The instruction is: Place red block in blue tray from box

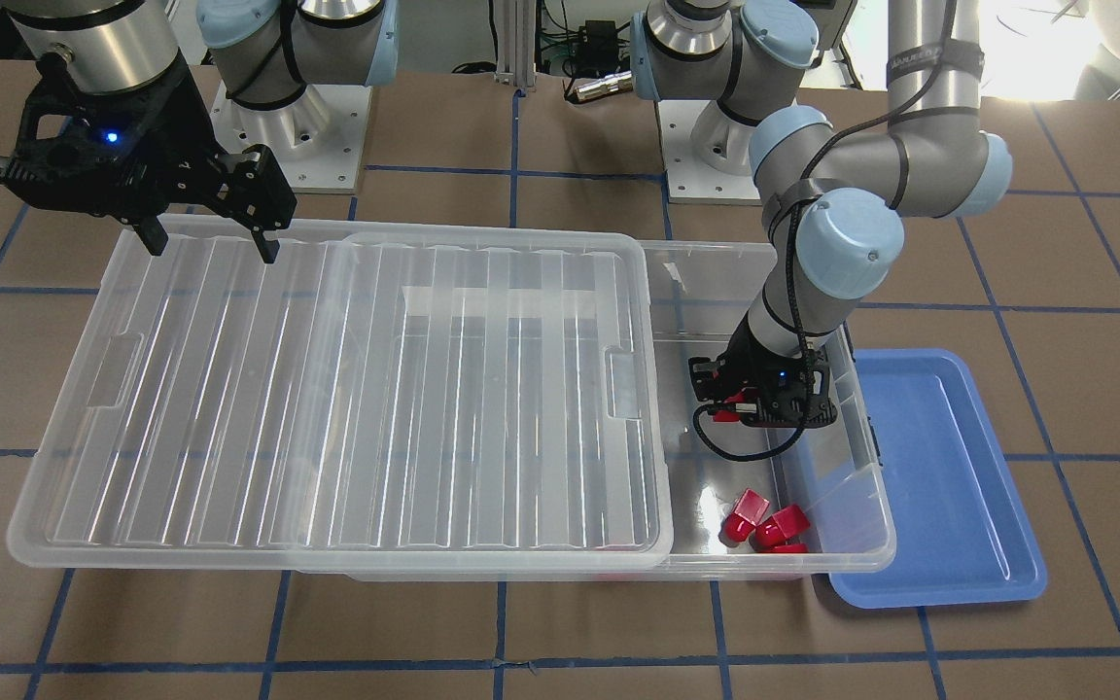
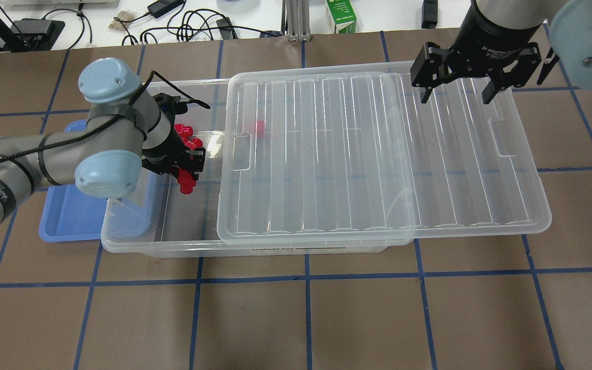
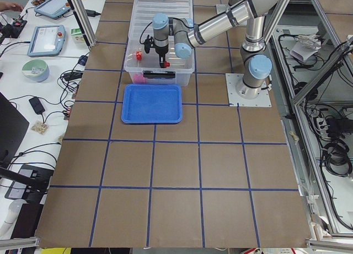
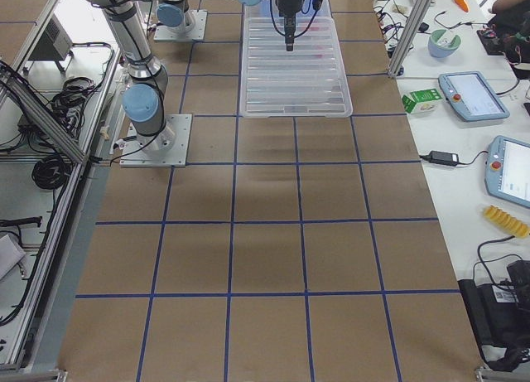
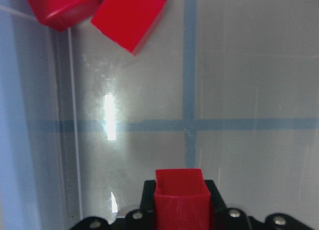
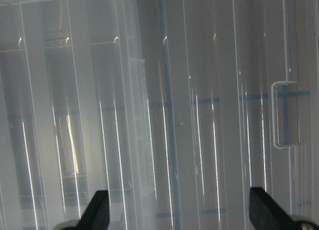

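The box (image 1: 861, 544) is a large clear bin, with its clear ribbed lid (image 1: 327, 389) slid sideways so one end is uncovered. My left gripper (image 1: 730, 408) reaches down into that uncovered end and is shut on a red block (image 1: 735, 406), held above the floor; the block shows between the jaws in the left wrist view (image 5: 180, 200). Several loose red blocks (image 1: 764, 520) lie in the box's corner. The blue tray (image 1: 939, 486) sits on the table beside that end, with nothing in it. My right gripper (image 1: 212, 243) is open and empty above the lid's far corner.
Another red block (image 2: 259, 128) shows through the lid inside the box. The lid (image 2: 378, 154) overhangs the box on the robot's right side. The box wall (image 2: 162, 246) stands between my left gripper (image 2: 188, 177) and the blue tray (image 2: 70, 216).
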{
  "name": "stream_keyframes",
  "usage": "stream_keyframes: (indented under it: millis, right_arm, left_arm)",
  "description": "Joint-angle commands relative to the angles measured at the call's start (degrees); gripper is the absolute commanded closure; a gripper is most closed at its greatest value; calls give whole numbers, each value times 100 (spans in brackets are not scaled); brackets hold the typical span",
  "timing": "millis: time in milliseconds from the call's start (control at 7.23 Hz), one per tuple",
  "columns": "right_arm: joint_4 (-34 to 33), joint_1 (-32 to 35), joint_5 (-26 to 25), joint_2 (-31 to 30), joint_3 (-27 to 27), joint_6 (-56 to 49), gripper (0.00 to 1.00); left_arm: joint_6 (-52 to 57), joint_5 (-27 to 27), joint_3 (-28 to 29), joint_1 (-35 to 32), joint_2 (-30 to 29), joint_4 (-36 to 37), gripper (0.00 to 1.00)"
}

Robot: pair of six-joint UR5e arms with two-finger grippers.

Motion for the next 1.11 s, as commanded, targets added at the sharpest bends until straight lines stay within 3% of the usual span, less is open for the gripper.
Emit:
stream_keyframes:
  millis: [0,415,691,968]
  right_arm:
    - [5,-16,13,-8,9,-5,0]
    - [-73,-208,22,26,-26,-388,0]
    - [-13,-1450,22,35,-26,-1763,0]
    - [-39,-2613,31,192,53,-3302,0]
  left_arm:
    - [37,8,1357,113,118,-1391,98]
    - [1077,8,1530,1340,127,-1483,98]
    - [2412,-19,1303,2394,-196,-1343,98]
    - [2725,-387,610,2873,-522,-354,98]
